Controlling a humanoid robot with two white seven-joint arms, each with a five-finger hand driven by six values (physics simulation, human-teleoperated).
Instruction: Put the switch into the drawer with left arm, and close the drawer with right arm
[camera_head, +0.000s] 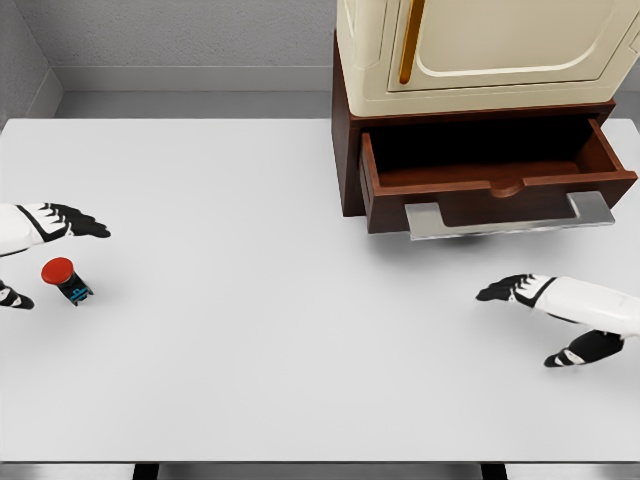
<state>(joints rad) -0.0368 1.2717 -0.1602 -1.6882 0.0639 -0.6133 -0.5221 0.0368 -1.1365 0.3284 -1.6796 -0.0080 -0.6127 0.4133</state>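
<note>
A: Where is our switch (67, 279) right now?

B: It lies on the white table (250, 330), far over on our left side. It has a red round cap and a dark body with a bit of blue. It lies tipped over, with the cap pointing up and left and the dark end pointing down and right.

A: Which of our hands is closer?

B: Our left hand (45, 225). The switch sits just below its fingers, in the gap between the fingers and the thumb. The hand is spread and holds nothing. We can't tell if it touches the switch.

A: And our right hand (560, 305)?

B: It is far away on the other side, also spread and holding nothing. It waits near the drawer (495, 175).

A: Is the drawer ready?

B: Yes, it is pulled out of the brown cabinet (345, 130), with its gray handle (510, 218) facing us. It looks bare inside. We think our left hand must close on the switch, then carry it a long way right.
</note>
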